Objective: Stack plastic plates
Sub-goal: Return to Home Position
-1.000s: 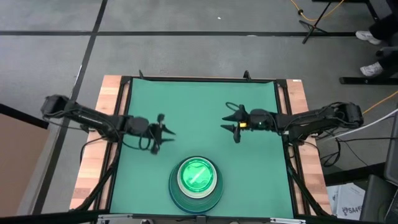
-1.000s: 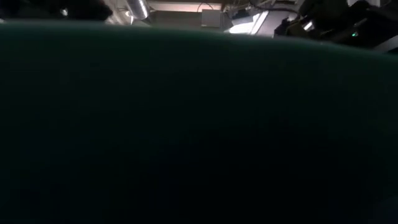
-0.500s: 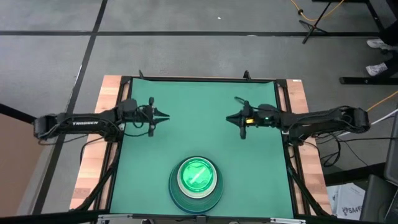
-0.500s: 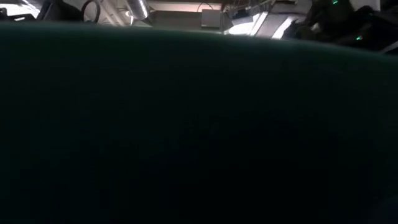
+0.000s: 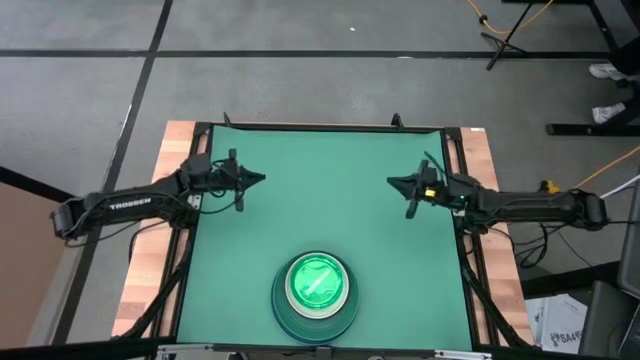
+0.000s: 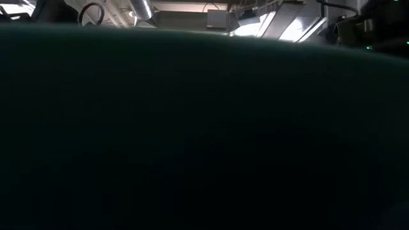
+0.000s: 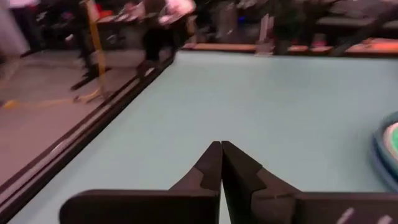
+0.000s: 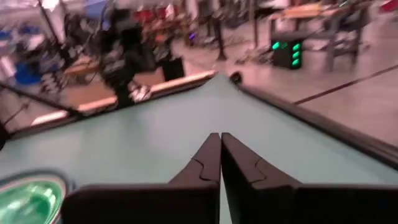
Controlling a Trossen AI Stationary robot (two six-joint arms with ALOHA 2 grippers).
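One camera hangs overhead, staring straight down at the whole worktop (image 5: 320, 180). The low one sits level, crowded by a dark bulk (image 6: 204, 140). Both wrist cameras look forward over that worktop, each catching the plate stack (image 8: 30, 199).

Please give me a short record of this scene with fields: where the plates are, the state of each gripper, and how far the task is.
plates: one stack of plates, middle of the green mat's edge at the bottom of the high view
top plate: bright green plate
loose plates: none seen on the mat
left gripper: shut, empty, over the mat's left side, apart from the stack
right gripper: shut, empty, over the mat's right side, apart from the stack
task state: stacking looks finished
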